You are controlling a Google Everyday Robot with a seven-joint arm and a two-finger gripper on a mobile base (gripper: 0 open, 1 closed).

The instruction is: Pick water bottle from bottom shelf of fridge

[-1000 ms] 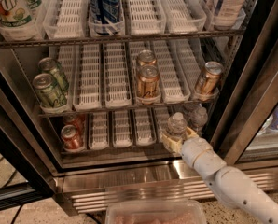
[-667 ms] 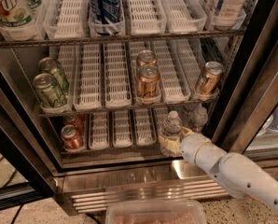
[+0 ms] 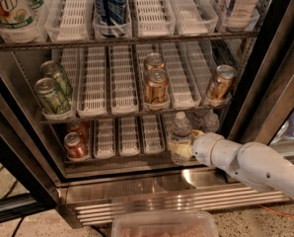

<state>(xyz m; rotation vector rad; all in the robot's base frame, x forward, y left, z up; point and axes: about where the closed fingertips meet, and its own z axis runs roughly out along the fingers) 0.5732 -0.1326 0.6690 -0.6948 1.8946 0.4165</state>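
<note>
Clear ribbed plastic under a white cap: that's the water bottle point(image 3: 180, 131), standing upright at the front edge of the bottom shelf point(image 3: 128, 135), long axis straight up and down. The gripper point(image 3: 182, 150) has reached in from the right on the one white arm point(image 3: 255, 164), coming in level, square across the bottle's axis. A pale yellowish finger point(image 3: 179, 150) lies over the front of the bottle's lower body, so I'd call it clasped on the bottle, which sits right in the grip and just left of the wrist. The way out looks to be back toward the arm, out of the fridge point(image 3: 137, 187).

Left of the gripper on the same shelf there are white slotted lanes, then two red cans point(image 3: 77, 145) at the far end. Above it are two copper cans point(image 3: 156, 86), another up to the right point(image 3: 220, 84), and green cans point(image 3: 51, 94) well off to the upper left.

Writing? A bottle in the top left corner point(image 3: 8, 6) shows "UP". The blue can point(image 3: 110, 4) up top I can't read, nor the water bottle's label.
</note>
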